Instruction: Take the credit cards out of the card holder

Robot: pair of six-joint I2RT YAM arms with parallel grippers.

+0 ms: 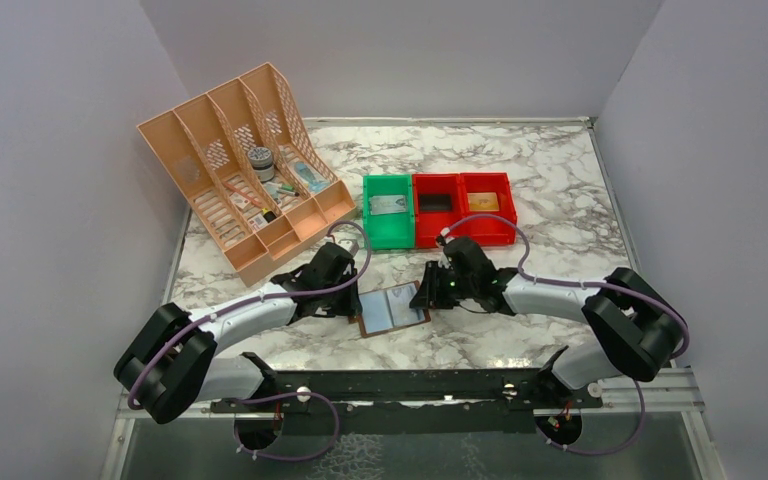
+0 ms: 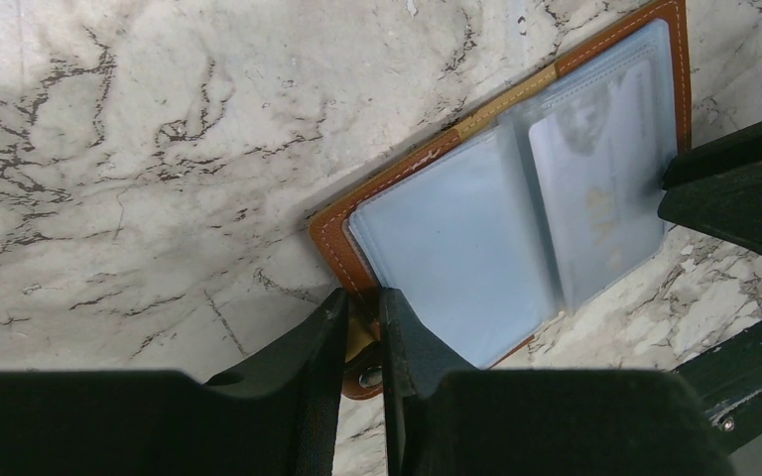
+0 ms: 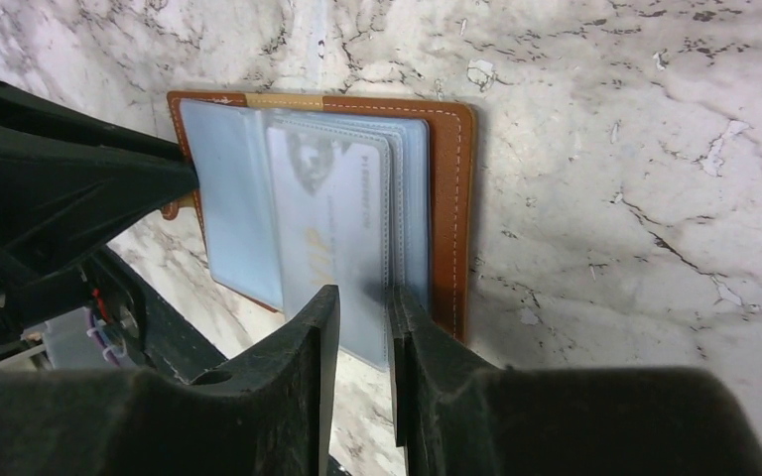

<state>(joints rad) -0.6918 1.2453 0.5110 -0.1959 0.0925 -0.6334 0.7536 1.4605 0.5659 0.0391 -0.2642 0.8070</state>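
Two part-open grippers stand at the open card holder: left gripper at its stiff left edge, right gripper at a thin, probably slippery right sleeve over the credit cards.

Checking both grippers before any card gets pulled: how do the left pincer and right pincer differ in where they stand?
The left pincer stands part open by the brown snap tab at the card holder's leather edge; the right pincer is opening at its clear sleeves, a credit card showing inside. The left sits at the holder's left side, the right at its right. Both stand nearly closed, low over the opened holder.
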